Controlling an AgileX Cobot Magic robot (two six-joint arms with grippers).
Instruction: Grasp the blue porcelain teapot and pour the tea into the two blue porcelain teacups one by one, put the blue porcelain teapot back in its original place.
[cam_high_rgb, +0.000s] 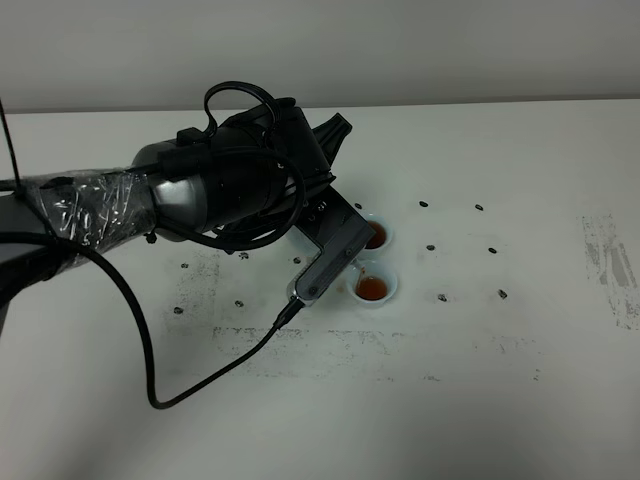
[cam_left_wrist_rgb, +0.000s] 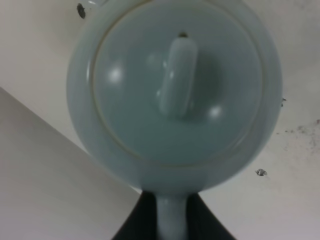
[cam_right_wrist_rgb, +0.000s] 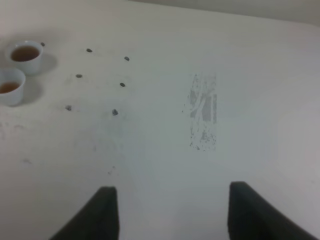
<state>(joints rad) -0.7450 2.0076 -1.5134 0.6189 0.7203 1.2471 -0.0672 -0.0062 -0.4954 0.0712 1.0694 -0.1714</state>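
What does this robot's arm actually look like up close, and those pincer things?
The left arm is bulky, rounded and black, with crinkled clear wrap round one section, a grey oblong block near its end, and black cables looping over and trailing off it. The right pincer shows two flat dark fingers.

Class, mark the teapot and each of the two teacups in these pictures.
teapot (cam_left_wrist_rgb: 175, 95): left wrist view, on the lid knob.
near cup (cam_high_rgb: 393, 288): exterior high view, on its right rim.
far cup (cam_high_rgb: 388, 235): exterior high view, on its right rim.
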